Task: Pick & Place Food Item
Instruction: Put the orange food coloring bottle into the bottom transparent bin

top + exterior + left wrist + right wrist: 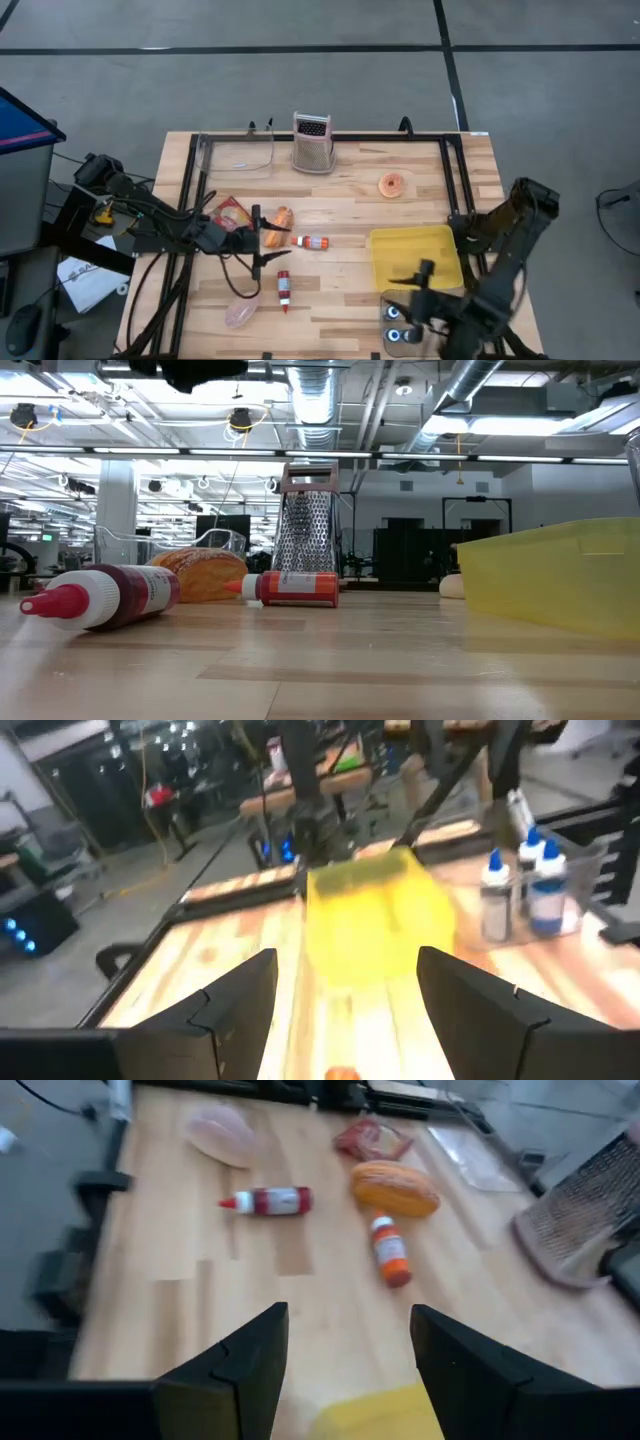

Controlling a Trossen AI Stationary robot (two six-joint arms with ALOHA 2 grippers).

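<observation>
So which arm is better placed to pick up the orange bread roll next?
The left. Its tool is open and sits right beside the bread roll near the table's middle. The right tool, also open, is moving by the yellow bin, farther from the roll.

High view looks straight down on the bench (330, 215); low view sits at its surface, level — both share the grater (312, 143) — wrist views face inward.

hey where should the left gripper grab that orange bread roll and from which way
Judging by its pose, grip the orange bread roll across its short middle, from straight above. It lies flat lengthwise, with the left gripper open beside it and the orange bottle lying close by.
</observation>
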